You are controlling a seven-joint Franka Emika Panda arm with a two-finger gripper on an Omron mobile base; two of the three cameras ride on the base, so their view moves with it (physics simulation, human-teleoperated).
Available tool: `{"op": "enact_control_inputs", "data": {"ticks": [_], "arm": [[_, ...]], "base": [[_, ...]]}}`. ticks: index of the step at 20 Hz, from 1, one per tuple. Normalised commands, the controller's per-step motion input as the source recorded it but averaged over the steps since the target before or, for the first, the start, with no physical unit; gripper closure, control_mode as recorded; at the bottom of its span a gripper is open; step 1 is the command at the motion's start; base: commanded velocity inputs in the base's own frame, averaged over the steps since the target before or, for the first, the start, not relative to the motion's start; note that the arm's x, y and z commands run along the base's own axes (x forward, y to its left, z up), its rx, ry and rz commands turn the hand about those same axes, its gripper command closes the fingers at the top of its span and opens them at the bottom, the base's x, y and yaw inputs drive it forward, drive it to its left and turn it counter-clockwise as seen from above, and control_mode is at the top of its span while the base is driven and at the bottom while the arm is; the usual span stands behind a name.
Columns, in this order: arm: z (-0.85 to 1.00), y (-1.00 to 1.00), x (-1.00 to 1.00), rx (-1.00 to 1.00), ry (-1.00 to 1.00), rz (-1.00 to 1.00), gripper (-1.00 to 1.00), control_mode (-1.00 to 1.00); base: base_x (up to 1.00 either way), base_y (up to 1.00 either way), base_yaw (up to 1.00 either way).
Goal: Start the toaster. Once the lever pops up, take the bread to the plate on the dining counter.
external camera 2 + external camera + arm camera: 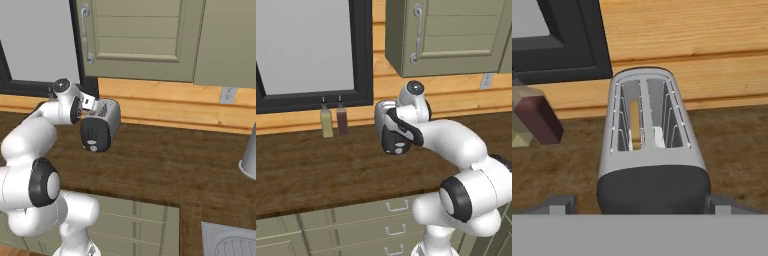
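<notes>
Found the toaster (652, 145) in the middle of the hand view, slots facing up and its black end panel (652, 192) toward the bottom edge. Found it again left of centre in the right base view (102, 125), standing on the dark wooden worktop (165, 165) against the timber wall. Saw the bread (634, 125) as a thin tan slice upright in the left-hand slot, sunk below the rim. Could not make out the lever on the panel in any view; picked out only the round knob (92, 148) low on it in the right base view.

Read the gripper (641, 205) as spread wide and holding nothing, one fingertip (559, 204) at the lower left of the hand view, the other at the lower right, the panel lying between them and touched by neither.

Judged the step as starting the toaster, not yet done. Judged it best done with one fingertip only: shift sideways to bring a tip over the tab, possibly close the fingers first for a stiffer, narrower pusher, then press straight down along the slot until it latches. Reckoned a slanted push likely to slide the light toaster along the worktop or to land on the knob. Noted two bottles (333, 121) further left under the black-framed window (361, 50), well apart from the work.
</notes>
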Motion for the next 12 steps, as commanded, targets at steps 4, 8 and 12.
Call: {"op": "enact_control_inputs", "data": {"ticks": [4,8,12], "arm": [[0.0,0.04,0.6,0.0,0.0,0.0,-1.0,-1.0],[-0.18,0.06,0.25,-0.03,0.0,0.0,-1.0,-1.0],[-0.33,0.0,0.01,-0.01,-0.02,0.0,-1.0,-1.0]], "base": [[0.0,0.0,0.0],[0.0,0.0,0.0],[0.0,0.0,0.0]]}}
